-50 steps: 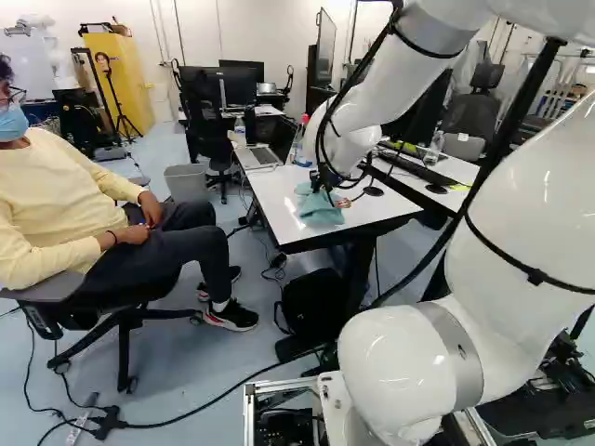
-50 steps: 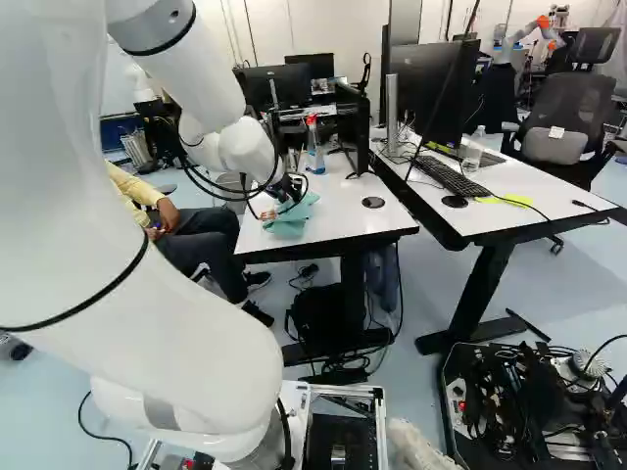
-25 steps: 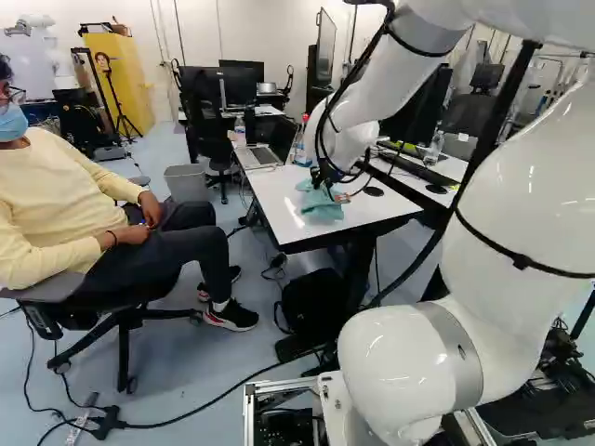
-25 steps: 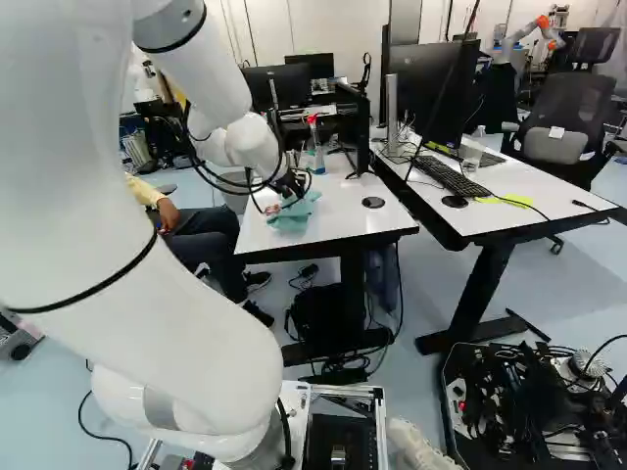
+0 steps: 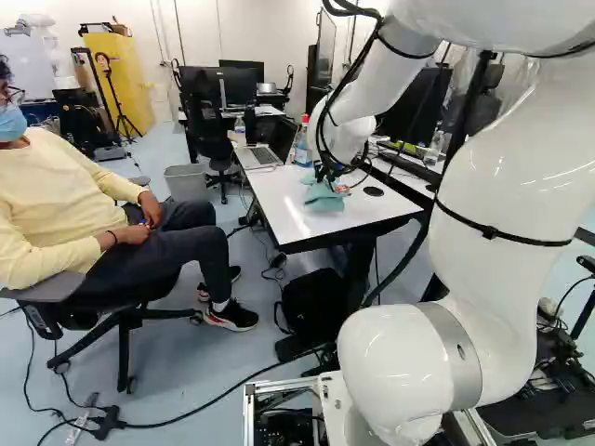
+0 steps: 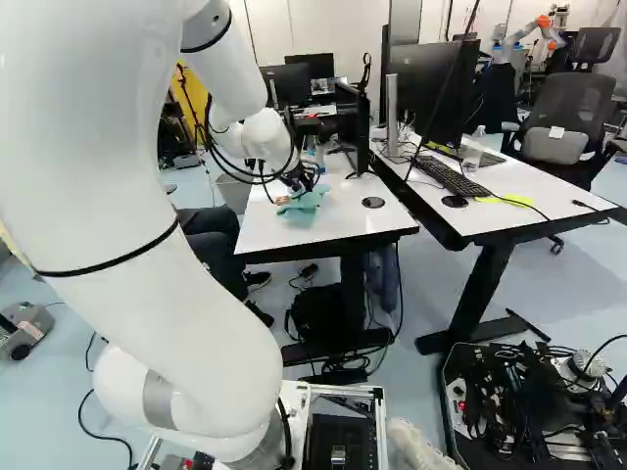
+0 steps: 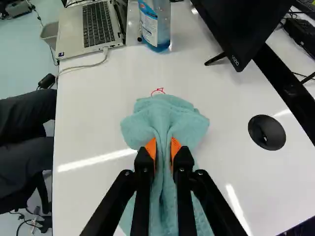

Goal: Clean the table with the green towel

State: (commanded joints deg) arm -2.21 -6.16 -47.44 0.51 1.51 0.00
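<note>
Where the gripper pinches the towel, table margins flank it.

Green towel = matt cloth, nappy, soft folds; table under it = smooth, v. glossy, w/ light streaks. Past towel: bottle, clear smooth plastic, & laptop, satin metal-look. Beside towel: round cap, matt blk plastic-look. At towel: gripper, dull blk w/ matt orange pads. Arm reaching to towel: smooth, glossy, w/ metal-look band.
</note>
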